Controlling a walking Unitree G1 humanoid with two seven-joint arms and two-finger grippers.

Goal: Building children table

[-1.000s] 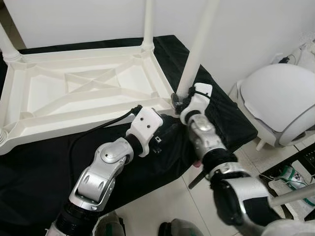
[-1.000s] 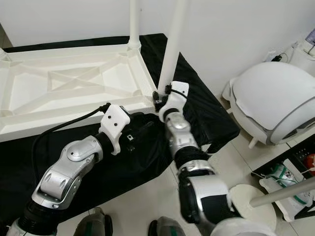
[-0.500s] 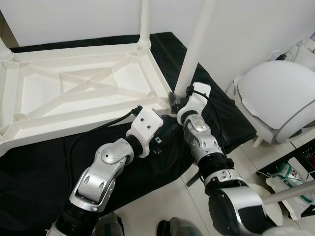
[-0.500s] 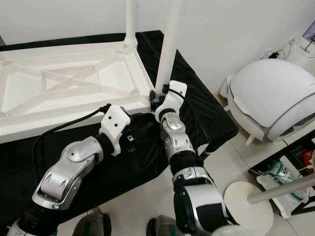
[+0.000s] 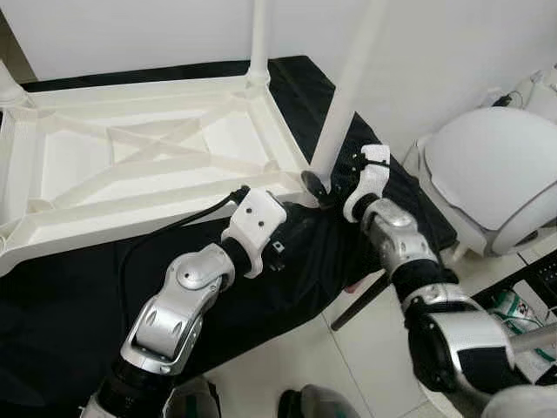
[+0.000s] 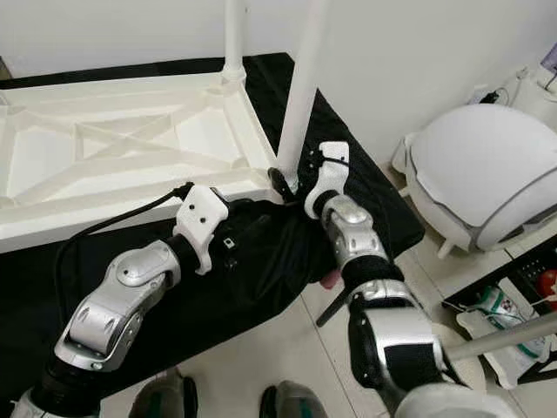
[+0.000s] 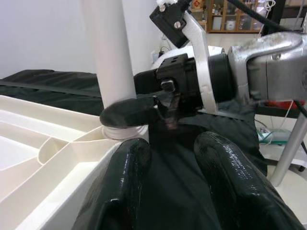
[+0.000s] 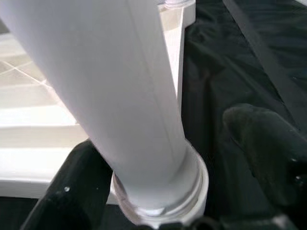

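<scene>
The white table top [image 5: 148, 157] lies upside down on a black cloth [image 5: 70, 296]. White legs stand in its corners: one at the far right corner [image 5: 258, 43] and one at the near right corner [image 5: 348, 96]. My right gripper [image 8: 168, 167] is open around the foot of the near right leg [image 8: 129, 96]; one finger [image 8: 72, 191] lies against it and the other finger [image 8: 268, 148] stands apart. My left gripper [image 7: 180, 177] is open over the cloth just before that corner, with nothing between its fingers.
A white domed appliance [image 5: 492, 174] stands on the tile floor at the right, with a white stand pole [image 5: 531, 340] near it. A black cable [image 5: 174, 231] runs from my left wrist across the cloth. A white wall closes the back.
My right wrist and forearm have swung to the right around the near right leg, and the wrist now sits beside the leg's foot. The left arm has stayed put.
</scene>
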